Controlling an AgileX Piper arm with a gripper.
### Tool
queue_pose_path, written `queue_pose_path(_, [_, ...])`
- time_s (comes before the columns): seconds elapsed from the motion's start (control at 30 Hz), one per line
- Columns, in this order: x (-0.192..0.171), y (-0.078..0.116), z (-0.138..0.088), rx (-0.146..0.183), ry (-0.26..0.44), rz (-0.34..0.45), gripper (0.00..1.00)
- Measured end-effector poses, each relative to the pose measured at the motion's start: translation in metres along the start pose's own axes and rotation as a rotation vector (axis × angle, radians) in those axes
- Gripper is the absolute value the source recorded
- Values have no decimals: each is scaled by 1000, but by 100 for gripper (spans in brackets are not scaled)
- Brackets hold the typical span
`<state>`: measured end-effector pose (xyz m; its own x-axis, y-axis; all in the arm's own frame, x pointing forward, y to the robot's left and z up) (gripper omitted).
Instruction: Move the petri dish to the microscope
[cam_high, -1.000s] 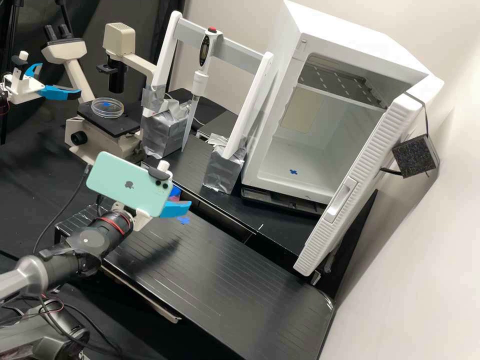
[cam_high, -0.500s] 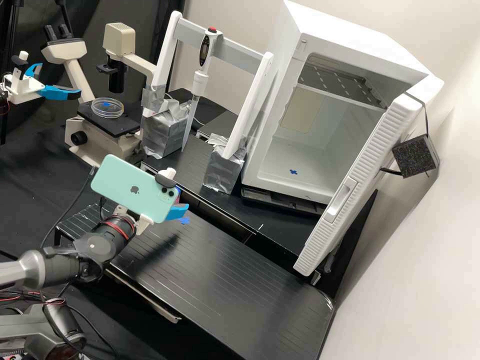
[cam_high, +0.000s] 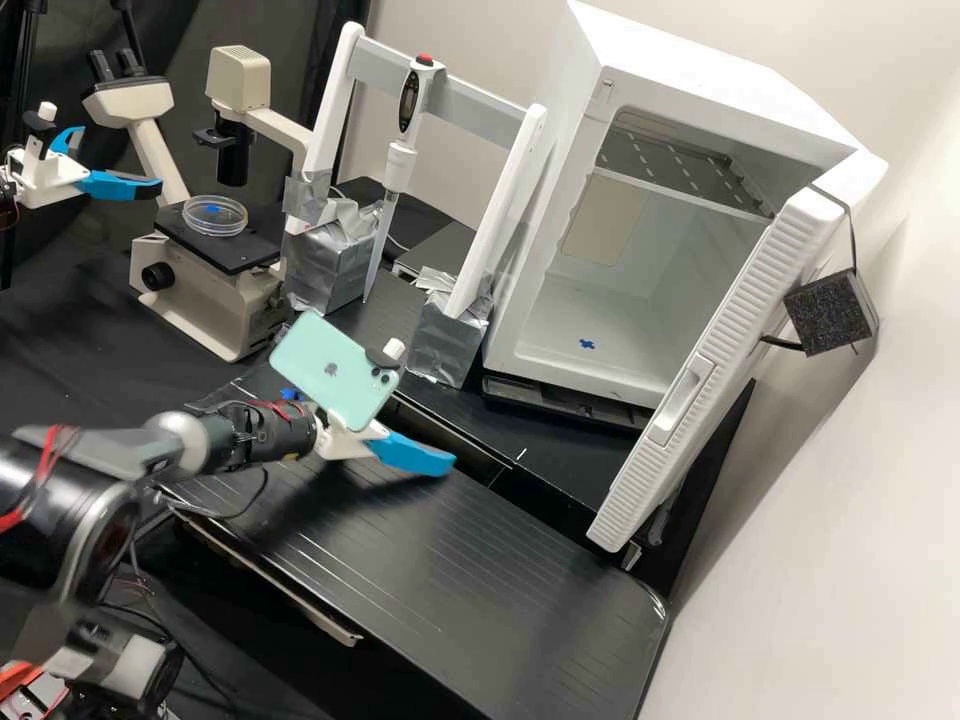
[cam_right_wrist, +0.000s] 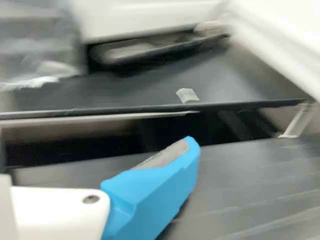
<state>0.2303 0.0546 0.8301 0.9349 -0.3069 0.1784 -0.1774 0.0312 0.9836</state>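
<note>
**Petri dish (cam_high: 220, 228) on the microscope's stage, your gripper (cam_high: 412, 450) apart and empty**

You have the clear round dish lying flat on the black stage (cam_high: 245, 250) of the beige microscope (cam_high: 225, 318), under the dark lamp column (cam_high: 232, 155). A small blue mark shows within the dish's outline.

Your gripper is fully open, and it has hold of nothing. In the wrist view, the grey pad (cam_right_wrist: 165, 154) on one blue finger is bare. The gripper is over the black ribbed platform (cam_high: 450, 570), well apart from the dish, with a pale green phone (cam_high: 325, 365) mounted above it.

Beside the microscope, you see a white frame (cam_high: 505, 205) holding an upright pipette (cam_high: 400, 165), its feet wrapped in silver tape. Next to that is the white cabinet (cam_high: 720, 95), its ribbed door (cam_high: 735, 330) open.
</note>
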Motion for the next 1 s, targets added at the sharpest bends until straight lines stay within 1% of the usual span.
queue_pose_path(0.03, [0, 4, -3, 69, 69, 51, 100])
queue_pose_path(0.07, [-2, 9, -9, 132, 159, 86, 100])
queue_pose_path(0.1, [-4, 15, -15, 209, 245, 131, 100])
queue_pose_path(0.13, [-6, 21, -22, 244, 332, 165, 100])
queue_pose_path(0.17, [-9, 26, -26, 267, 396, 187, 100])
queue_pose_path(0.2, [-10, 29, -29, 280, 431, 197, 100])
queue_pose_path(0.27, [-13, 35, -30, 313, 470, 207, 100])
queue_pose_path(0.37, [-16, 39, -27, 347, 474, 215, 100])
queue_pose_path(0.47, [-20, 41, -25, 366, 478, 220, 100])
queue_pose_path(0.6, [-22, 41, -26, 367, 488, 214, 100])
queue_pose_path(0.63, [-23, 40, -27, 360, 494, 208, 100])
queue_pose_path(0.7, [-24, 36, -30, 330, 509, 192, 100])
queue_pose_path(0.77, [-24, 30, -33, 285, 521, 168, 100])
queue_pose_path(0.83, [-23, 23, -35, 224, 537, 143, 100])
queue_pose_path(0.87, [-23, 19, -36, 201, 543, 129, 100])
queue_pose_path(0.9, [-21, 14, -38, 167, 547, 111, 100])
queue_pose_path(0.97, [-18, 7, -39, 121, 551, 92, 100])
queue_pose_path(1.0, [-16, 3, -41, 107, 552, 82, 100])
